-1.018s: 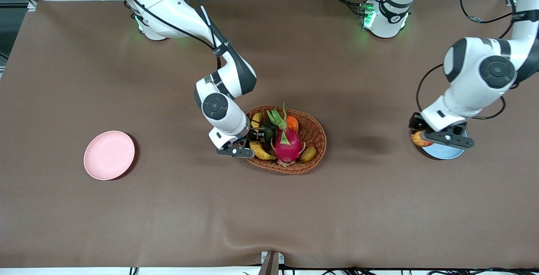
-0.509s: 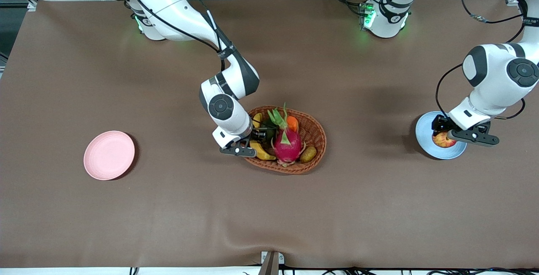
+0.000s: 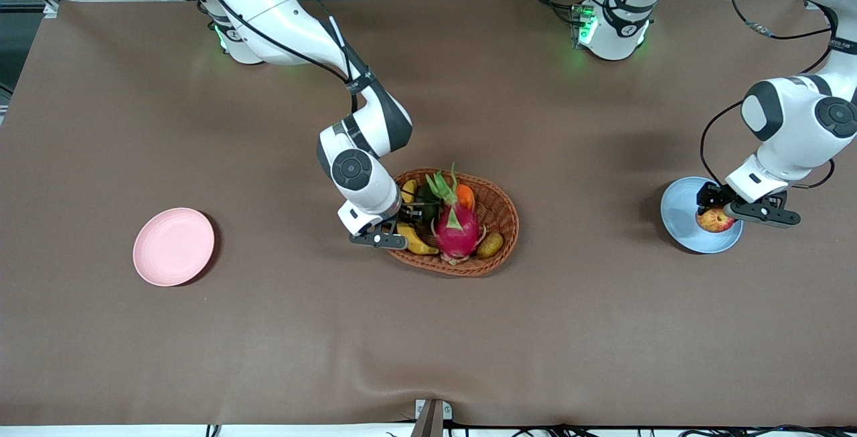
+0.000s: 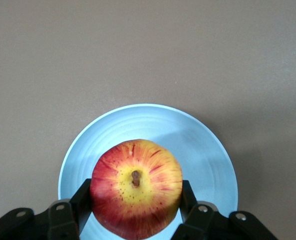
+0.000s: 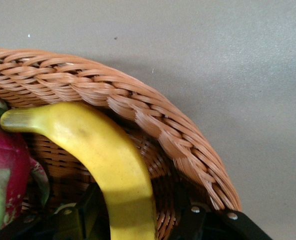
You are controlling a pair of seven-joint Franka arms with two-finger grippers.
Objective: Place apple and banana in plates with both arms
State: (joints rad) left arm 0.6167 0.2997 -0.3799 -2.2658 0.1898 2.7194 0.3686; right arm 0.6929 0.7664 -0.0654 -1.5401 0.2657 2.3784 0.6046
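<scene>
My left gripper is shut on the red and yellow apple, just above the light blue plate at the left arm's end of the table. The left wrist view shows the apple stem-up between both fingers, centred over the plate. My right gripper is down in the wicker basket. It is open and straddles the yellow banana. In the right wrist view the banana lies against one finger, apart from the other. The pink plate is empty.
The basket also holds a magenta dragon fruit, an orange fruit and a small brownish-yellow fruit. The basket's rim curves close around my right gripper. The brown tablecloth lies between the basket and each plate.
My left arm carried the apple from the blue plate's edge nearest the basket to over the plate's middle. My right gripper shifted slightly onto the banana, then held still.
</scene>
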